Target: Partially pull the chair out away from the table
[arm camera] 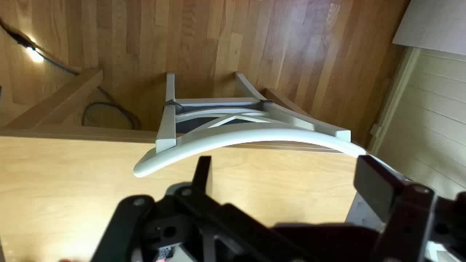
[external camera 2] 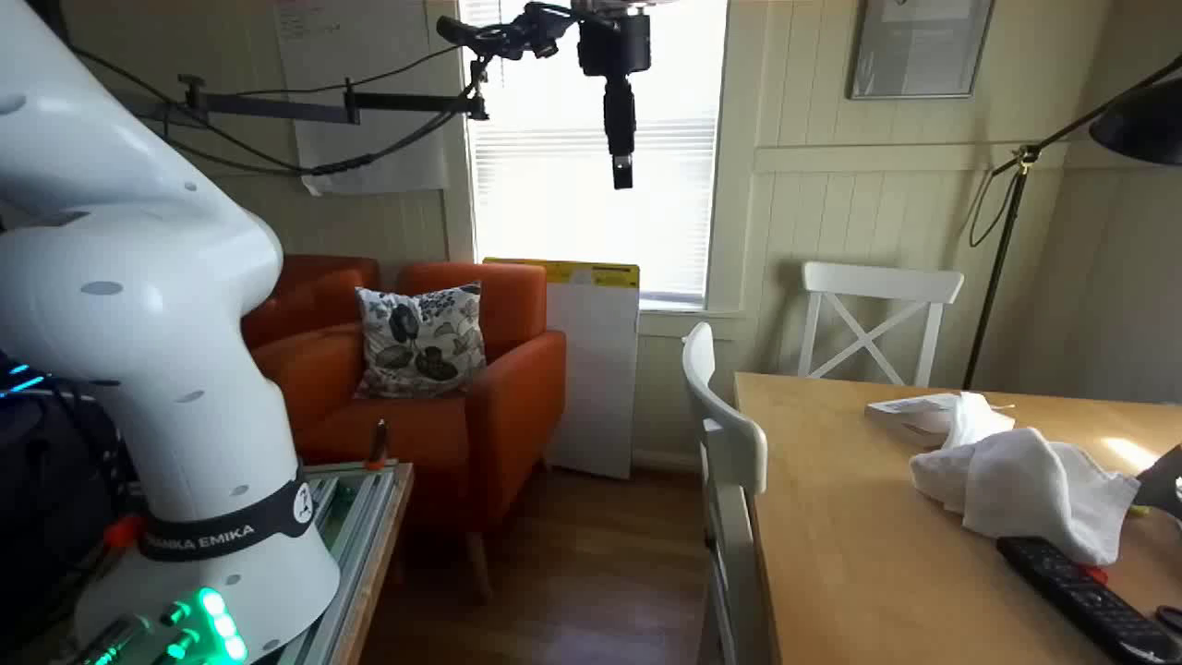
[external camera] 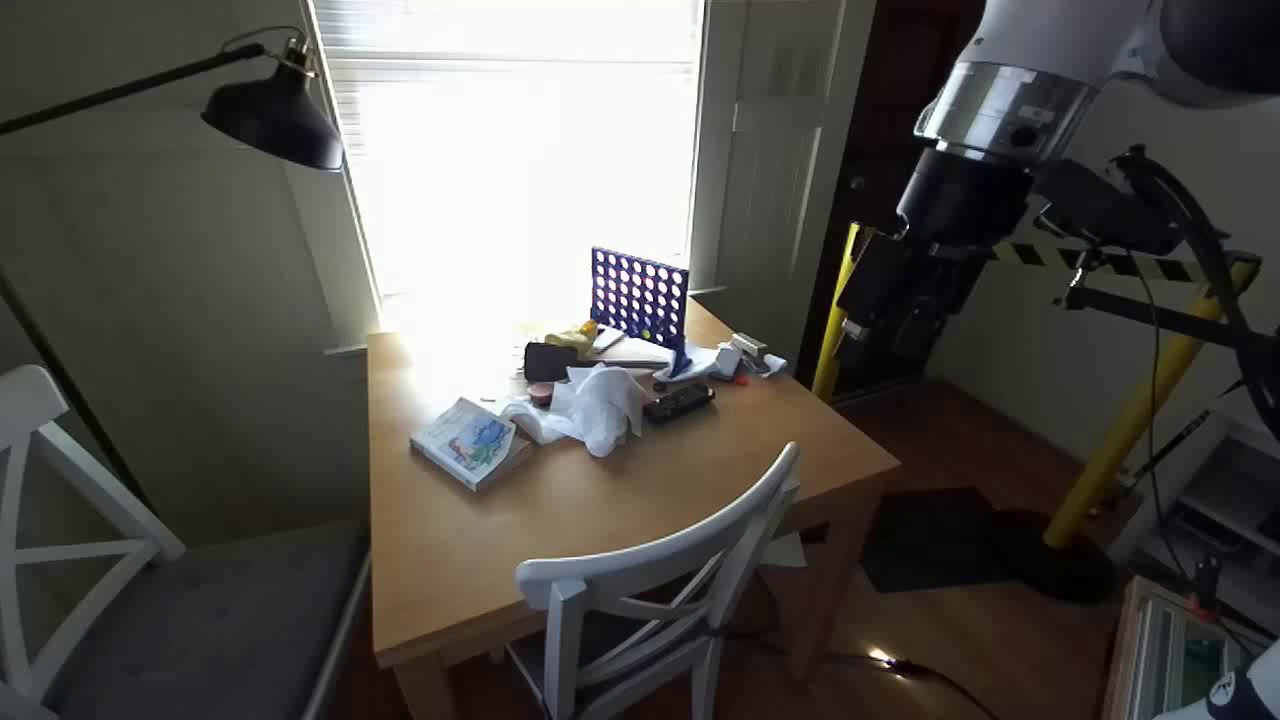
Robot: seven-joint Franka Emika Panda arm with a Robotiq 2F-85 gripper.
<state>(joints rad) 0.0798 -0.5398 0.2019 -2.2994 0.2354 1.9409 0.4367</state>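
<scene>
The white chair (external camera: 655, 548) stands at the table with its curved top rail over the table's near edge. It also shows in an exterior view (external camera 2: 727, 434) and in the wrist view (arm camera: 247, 136). The tan table (external camera: 470, 560) fills the lower half of the wrist view (arm camera: 280, 182). It also shows in an exterior view (external camera 2: 840, 554). My gripper (arm camera: 284, 158) is open and empty, with its two fingers wide apart and pointing down. In both exterior views the gripper (external camera: 850, 328) (external camera 2: 622, 171) is high up, well above the chair back and apart from it.
On the table lie a book (external camera: 470, 445), a white cloth (external camera: 605, 405), a remote (external camera: 680, 401) and a blue game grid (external camera: 640, 295). A grey-cushioned white chair (external camera: 200, 610) stands beside it. An orange armchair (external camera 2: 508, 416) and a floor cable (external camera: 940, 672) are nearby.
</scene>
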